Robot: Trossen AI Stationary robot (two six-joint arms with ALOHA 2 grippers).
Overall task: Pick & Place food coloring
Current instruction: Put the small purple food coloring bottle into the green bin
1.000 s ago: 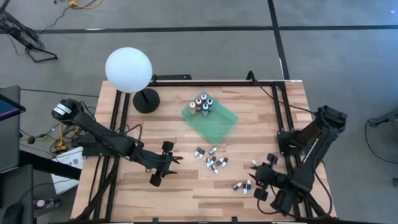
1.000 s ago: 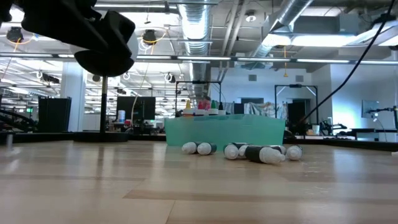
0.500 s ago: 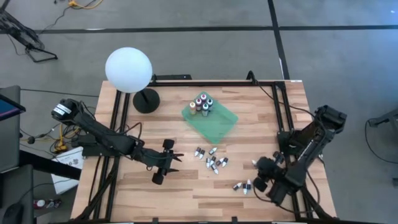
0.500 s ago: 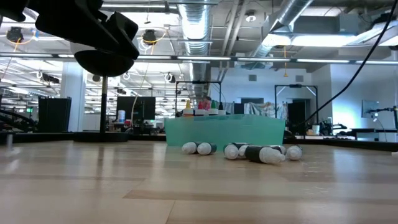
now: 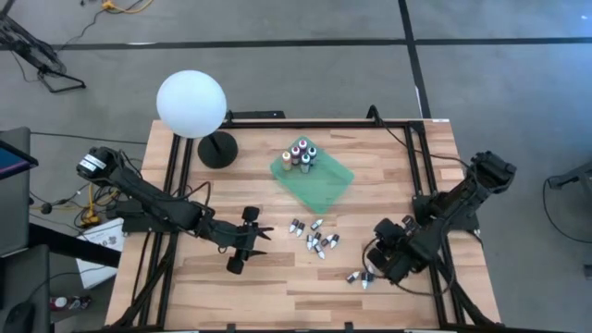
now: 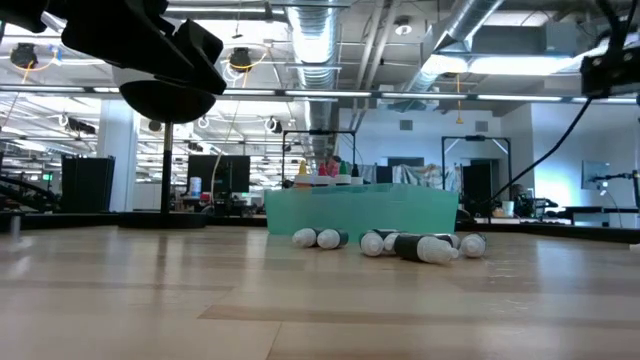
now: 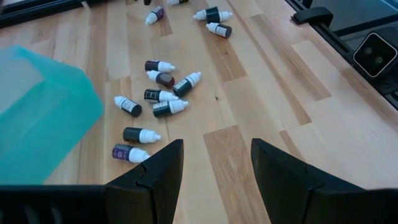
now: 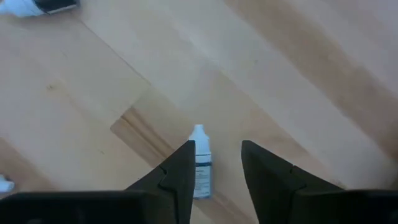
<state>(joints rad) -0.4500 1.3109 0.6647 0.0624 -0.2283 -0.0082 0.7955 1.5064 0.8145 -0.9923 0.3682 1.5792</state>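
Where the right arm reaches in over the near right part of the table (image 5: 231, 176), the right gripper (image 5: 373, 270) sits low above a few loose bottles (image 5: 359, 277). In its wrist view the two dark fingers (image 8: 180, 171) stand apart, jaws open at a moderate gap, with one white-capped bottle (image 8: 199, 162) lying on the wood just ahead, partly behind one finger and off the centre of the gap. Nothing is gripped. Another bottle (image 8: 37, 5) shows at the edge of that view.

Left gripper (image 5: 260, 233) hovers near the table's middle front, jaws open and empty, pointing toward the scattered cluster of food coloring (image 5: 314, 239). Left wrist view: dark-bodied, white-capped bottles (image 7: 155, 93) lie on their sides on the wood, beside a corner of the green tray (image 7: 37, 112).

Green tray (image 5: 328, 185) sits behind the cluster, toward the table's centre back. Several bottles stand upright (image 5: 300, 155) in its far corner. White globe lamp (image 5: 191, 104) on a dark base stands at the back left.

Low view: bottles lie in a row (image 6: 400, 243) in front of the tray wall (image 6: 360, 210).
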